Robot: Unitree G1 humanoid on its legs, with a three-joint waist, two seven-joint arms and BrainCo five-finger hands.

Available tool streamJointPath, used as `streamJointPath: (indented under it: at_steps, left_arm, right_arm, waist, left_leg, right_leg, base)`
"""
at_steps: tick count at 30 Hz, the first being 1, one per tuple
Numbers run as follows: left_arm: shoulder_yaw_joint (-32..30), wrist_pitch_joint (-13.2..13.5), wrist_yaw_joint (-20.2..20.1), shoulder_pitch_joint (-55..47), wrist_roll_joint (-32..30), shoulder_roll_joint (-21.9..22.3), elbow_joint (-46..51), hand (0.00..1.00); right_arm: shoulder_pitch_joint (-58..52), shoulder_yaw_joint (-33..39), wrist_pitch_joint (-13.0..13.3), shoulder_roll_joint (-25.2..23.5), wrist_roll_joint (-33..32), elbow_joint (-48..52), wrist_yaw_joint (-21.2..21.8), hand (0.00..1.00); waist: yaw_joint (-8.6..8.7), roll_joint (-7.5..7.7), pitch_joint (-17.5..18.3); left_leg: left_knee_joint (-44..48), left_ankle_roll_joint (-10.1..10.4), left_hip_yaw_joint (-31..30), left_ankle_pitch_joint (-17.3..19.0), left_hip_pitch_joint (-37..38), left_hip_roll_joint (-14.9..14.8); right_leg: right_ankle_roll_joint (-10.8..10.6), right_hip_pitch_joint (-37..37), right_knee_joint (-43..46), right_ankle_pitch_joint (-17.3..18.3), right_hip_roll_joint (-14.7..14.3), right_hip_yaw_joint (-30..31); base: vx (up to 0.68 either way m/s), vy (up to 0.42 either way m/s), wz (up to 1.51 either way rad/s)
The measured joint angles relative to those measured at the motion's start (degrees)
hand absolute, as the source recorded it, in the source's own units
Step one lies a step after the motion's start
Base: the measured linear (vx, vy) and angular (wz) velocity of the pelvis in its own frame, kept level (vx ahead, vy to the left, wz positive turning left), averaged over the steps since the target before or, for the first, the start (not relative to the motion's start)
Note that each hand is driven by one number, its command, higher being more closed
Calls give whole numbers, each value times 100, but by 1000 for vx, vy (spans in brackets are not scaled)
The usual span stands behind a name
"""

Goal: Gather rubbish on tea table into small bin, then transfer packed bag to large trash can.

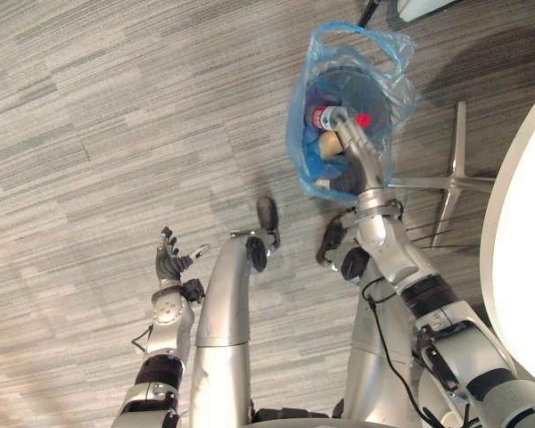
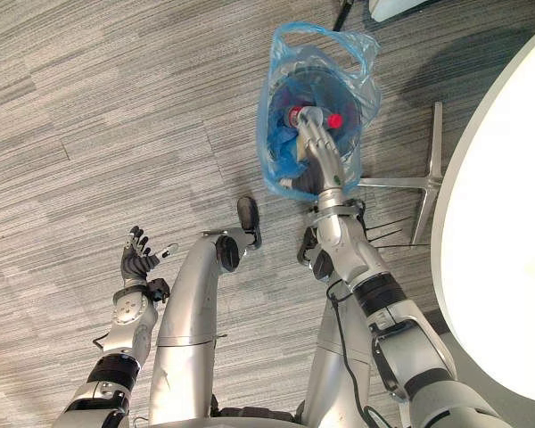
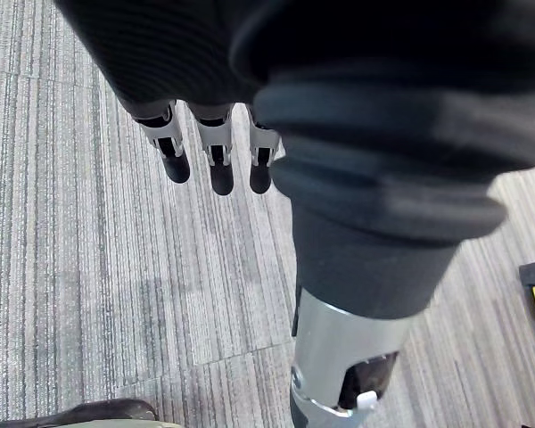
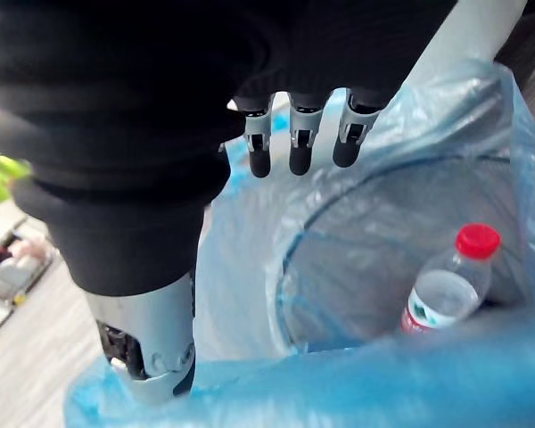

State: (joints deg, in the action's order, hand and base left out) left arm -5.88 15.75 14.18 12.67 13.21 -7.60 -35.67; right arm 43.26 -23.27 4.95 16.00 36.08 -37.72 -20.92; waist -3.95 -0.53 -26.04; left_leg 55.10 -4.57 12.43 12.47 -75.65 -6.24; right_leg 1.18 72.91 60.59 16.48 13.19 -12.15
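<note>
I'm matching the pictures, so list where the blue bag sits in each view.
Left eye view: blue bag top, right of centre.
Right eye view: bag top centre.
Left wrist view: carpet past the left hand.
Right wrist view: bag just past the right hand.
Shared landmark: the red-capped bottle inside.

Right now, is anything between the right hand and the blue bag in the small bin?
Nothing visible. The right hand hangs open over the rim of the blue bag; the red-capped bottle lies lower inside, clear of the fingers.
</note>
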Motion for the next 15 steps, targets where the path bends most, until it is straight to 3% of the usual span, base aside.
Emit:
streamJointPath:
  at_steps: [7,15]
  left_arm:
    - [3,30,-20,201,8,56,-326,0]
    - [0,30,-28,210,9,59,-327,0]
  right_arm:
    - [558,-213,-171,-46,-1,-1072,379,100]
    - [700,-189,-156,8,-393,-956,364,100]
  waist:
    - [-22,-1,0]
    - [-22,-1,0]
  left_leg:
    - [-102,70,-105,-48,-63,67]
    - [-89,70,-163,-48,-73,72]
  right_leg:
    - [32,19,-42,58,17,-96]
    - [39,26,16,141,12,-122]
  base:
    - [-57,7,8]
    - [-67,5,3]
